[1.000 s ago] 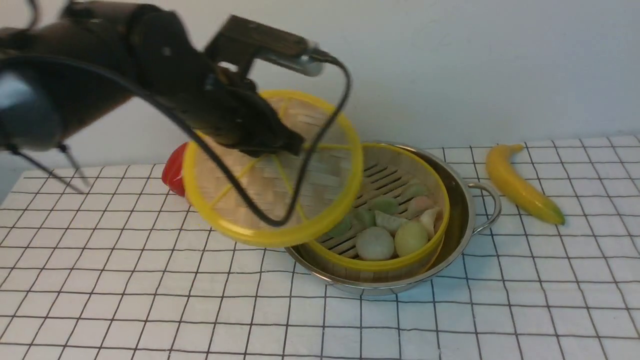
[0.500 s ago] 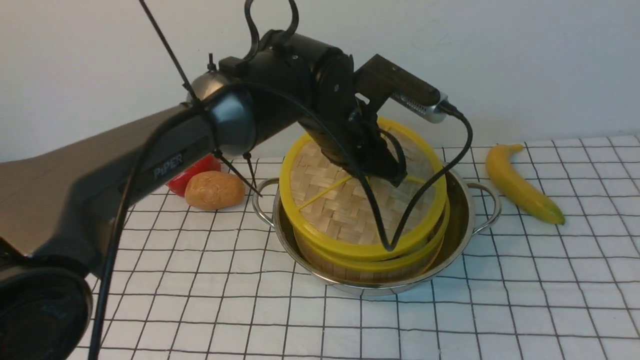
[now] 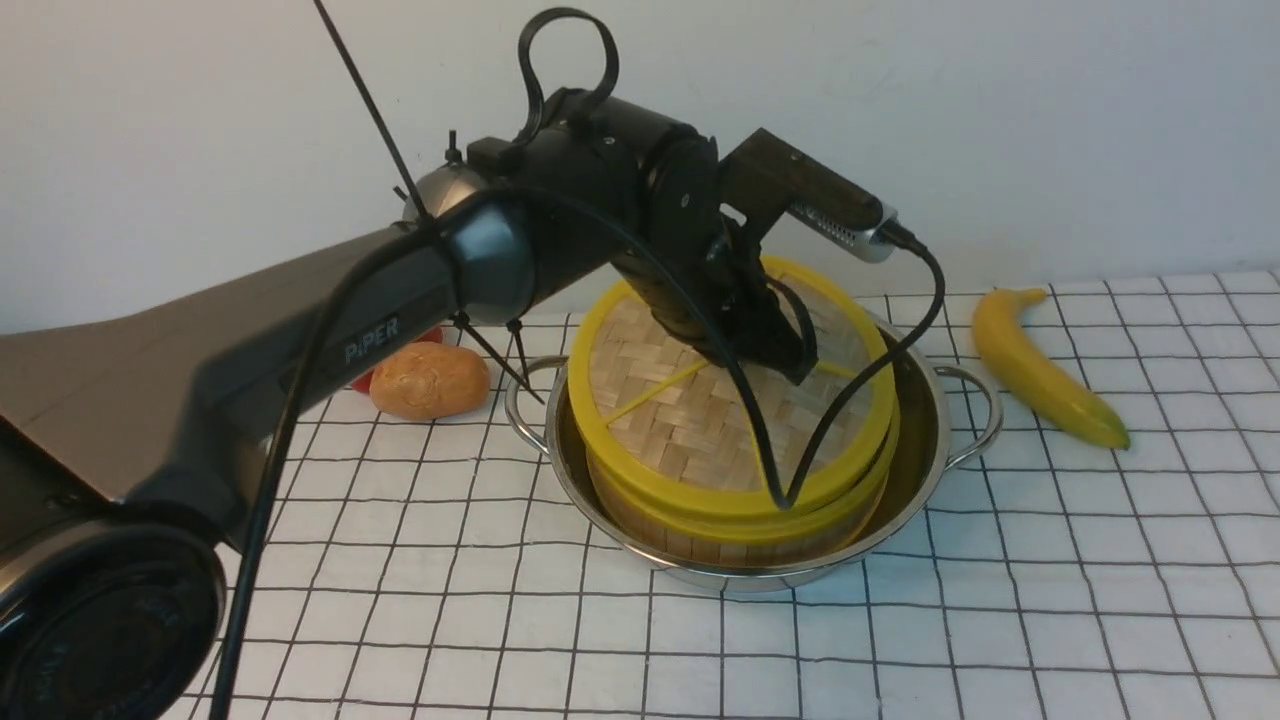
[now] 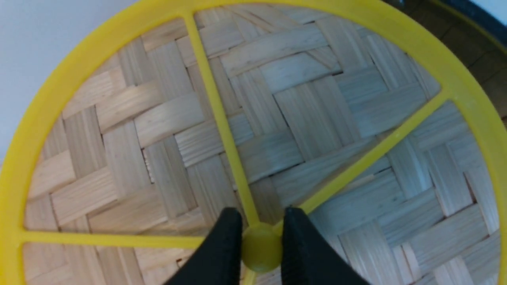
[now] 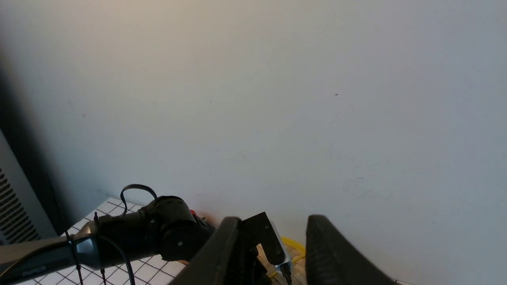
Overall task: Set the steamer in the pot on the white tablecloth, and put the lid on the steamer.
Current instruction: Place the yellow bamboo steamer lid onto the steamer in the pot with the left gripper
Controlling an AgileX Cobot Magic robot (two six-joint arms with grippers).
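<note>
While the left tool (image 3: 790, 365) is clenched on the small yellow knob (image 4: 261, 247) at the centre of the lid (image 3: 680, 430), its black fingers (image 4: 222, 249) pressing it from either side, most of the task looks done. The pot (image 3: 925, 440) stands on the white tablecloth (image 3: 1000, 620) toward the far edge of the table, about midway along it. The steamer (image 3: 740, 525) sits inside it, tan wall and yellow rim showing above the steel rim on the near side; that first half is complete as far as the front view shows. The lid lies over the steamer and covers its whole opening, the two yellow rims stacked. Along the near side they seem to touch, but the left arm (image 3: 400, 300) hides the far side, so I cannot tell whether the lid sits flat all round. What is left, by my judgement, is small: settle the lid if it is not fully down, let go of the knob, and lift the left arm clear without dragging the lid askew. The right tool (image 5: 273, 221) takes no part: it points at the wall (image 5: 277, 99), jaws apart with nothing between them, out of the front view. A banana (image 3: 1040, 370) near the far right corner and a potato (image 3: 428, 380) by the far edge, on the pot's other side, lie apart from the work.
</note>
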